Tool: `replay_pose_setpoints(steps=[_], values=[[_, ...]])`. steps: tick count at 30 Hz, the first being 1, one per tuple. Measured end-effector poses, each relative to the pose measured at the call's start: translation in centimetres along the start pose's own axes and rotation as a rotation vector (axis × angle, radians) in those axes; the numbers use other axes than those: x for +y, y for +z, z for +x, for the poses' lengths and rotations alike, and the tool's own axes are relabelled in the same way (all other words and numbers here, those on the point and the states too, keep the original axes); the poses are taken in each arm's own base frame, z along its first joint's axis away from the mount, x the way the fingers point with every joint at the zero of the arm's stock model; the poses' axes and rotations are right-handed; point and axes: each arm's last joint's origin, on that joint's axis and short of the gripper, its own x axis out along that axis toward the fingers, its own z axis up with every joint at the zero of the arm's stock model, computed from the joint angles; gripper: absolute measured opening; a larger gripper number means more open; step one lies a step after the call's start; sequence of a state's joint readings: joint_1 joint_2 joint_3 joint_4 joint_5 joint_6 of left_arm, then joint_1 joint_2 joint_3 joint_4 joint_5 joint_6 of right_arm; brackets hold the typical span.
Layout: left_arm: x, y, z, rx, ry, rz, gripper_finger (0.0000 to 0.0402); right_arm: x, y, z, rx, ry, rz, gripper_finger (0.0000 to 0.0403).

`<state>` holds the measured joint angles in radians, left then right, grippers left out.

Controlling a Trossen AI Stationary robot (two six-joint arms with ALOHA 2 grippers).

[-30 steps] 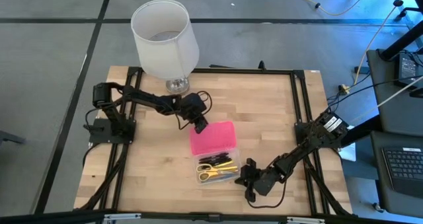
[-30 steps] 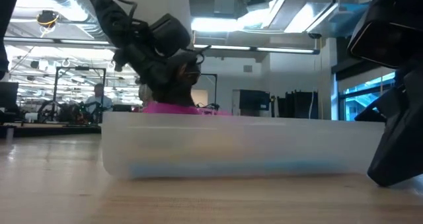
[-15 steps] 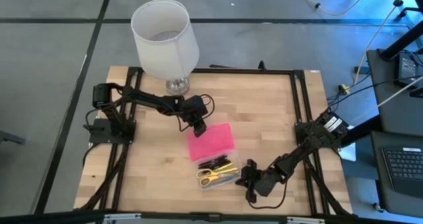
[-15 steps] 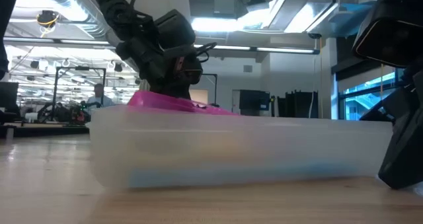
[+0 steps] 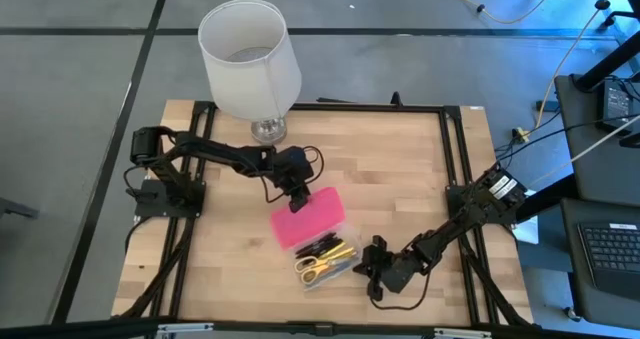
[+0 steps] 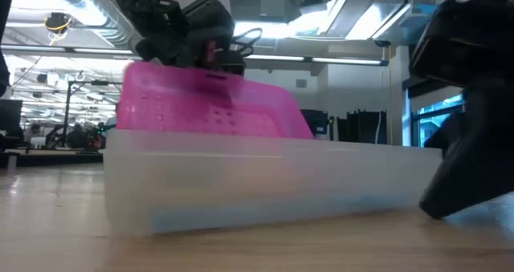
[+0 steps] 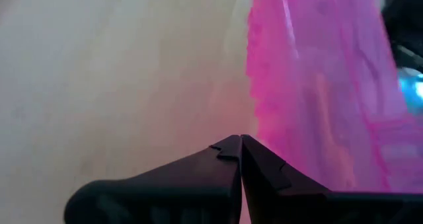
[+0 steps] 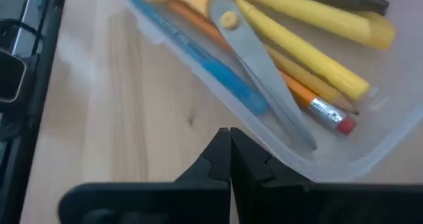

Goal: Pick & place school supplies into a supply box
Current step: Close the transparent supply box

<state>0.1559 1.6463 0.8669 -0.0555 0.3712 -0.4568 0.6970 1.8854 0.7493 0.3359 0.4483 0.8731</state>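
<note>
The supply box sits near the table's middle. Its clear base (image 5: 325, 259) holds yellow-handled scissors (image 8: 218, 16), yellow pens (image 8: 310, 49), a pencil (image 8: 317, 105) and a blue pen (image 8: 198, 55). The pink lid (image 5: 305, 217) stands tilted up over the base's far part, hinged to it (image 6: 209, 103). My left gripper (image 5: 298, 193) is shut at the lid's far edge. My right gripper (image 5: 366, 267) is shut, low at the base's right end. My left gripper has its shut fingertips (image 7: 228, 148) against the pink lid's free far edge (image 7: 254, 112), coming from the far left and slanting down. The lid leans raised on its hinge, off the table. My right gripper has its shut fingertips (image 8: 221, 141) against the clear base's outer wall (image 8: 264, 141) at its right end, slanting down from the table's right. The base rests flat on the table.
A lamp with a white shade (image 5: 250, 54) stands at the table's far left, close behind the left arm. Black frame rails (image 5: 455, 169) run along the table's edges. Bare wood (image 5: 390, 169) lies far and right of the box.
My left gripper has moved toward the near-left, and the pink lid has swung up from lying flat on the table to standing tilted over the base. The whole box has slid a little toward the table's left, and my right gripper has followed it.
</note>
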Motion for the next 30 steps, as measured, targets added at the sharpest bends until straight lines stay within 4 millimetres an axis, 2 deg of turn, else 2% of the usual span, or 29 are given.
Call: replay_pose_setpoints(steps=[16, 19, 26, 30], values=[[-3.3, -1.6, 1.1, 0.056, -0.079, -0.018, 0.0003, -0.3, 0.4, 0.2, 0.002, 0.000, 0.021, 0.0000], [-3.6, -1.6, 0.5, 0.049, -0.082, -0.014, 0.0003, -0.2, 0.4, 0.2, 0.001, 0.003, 0.022, 0.0000], [-5.0, -0.8, -2.3, -0.033, -0.126, -0.006, 0.0003, -0.2, 0.4, 0.2, 0.002, 0.007, 0.023, 0.0000], [-5.9, -1.1, -2.5, -0.039, -0.144, -0.013, 0.0003, -0.2, 0.4, 0.2, 0.003, 0.008, 0.023, 0.0000]])
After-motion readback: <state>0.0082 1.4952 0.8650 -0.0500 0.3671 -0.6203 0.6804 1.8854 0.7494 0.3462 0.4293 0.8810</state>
